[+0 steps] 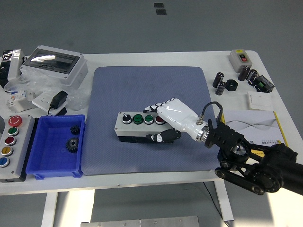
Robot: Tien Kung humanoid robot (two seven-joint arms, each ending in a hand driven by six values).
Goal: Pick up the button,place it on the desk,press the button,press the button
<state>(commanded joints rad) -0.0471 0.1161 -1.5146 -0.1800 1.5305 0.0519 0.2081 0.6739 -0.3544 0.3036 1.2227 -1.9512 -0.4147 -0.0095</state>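
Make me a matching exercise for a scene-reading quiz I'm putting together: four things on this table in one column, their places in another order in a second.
Things:
1. button box
2. blue bin
3. yellow carton
4. clear-lidded enclosure

Places:
A. far left of the table
B. on the grey mat, in the right hand
C. right side, near edge
D. near left, holding two gears

Pairs: 1-B, 2-D, 3-C, 4-A

White table [142, 59] carries a blue mat [142, 156] (centre), blue bin [45, 168] and yellow-edged box [277, 137].
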